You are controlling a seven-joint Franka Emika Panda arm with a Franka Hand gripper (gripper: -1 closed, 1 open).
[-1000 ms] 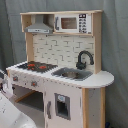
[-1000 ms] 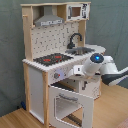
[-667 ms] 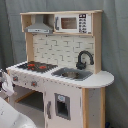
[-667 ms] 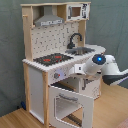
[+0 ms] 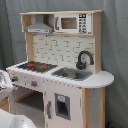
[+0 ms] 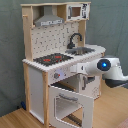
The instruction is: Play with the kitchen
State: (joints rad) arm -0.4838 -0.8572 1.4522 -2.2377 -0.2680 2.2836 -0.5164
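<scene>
The kitchen [image 6: 60,65] stands on the wooden floor [image 6: 12,120] against a grey curtain [image 5: 112,45]. It looks rigid and far too bulky to lift, so I'd only work its moving parts. The oven door [image 6: 70,102] hangs open in the second exterior view, and its grey handle is the best place to grip. The knobs [image 6: 56,76] are small and probably slippery. My arm [image 6: 107,70] is just beside the door; I can't tell how wide my pincer is.
</scene>
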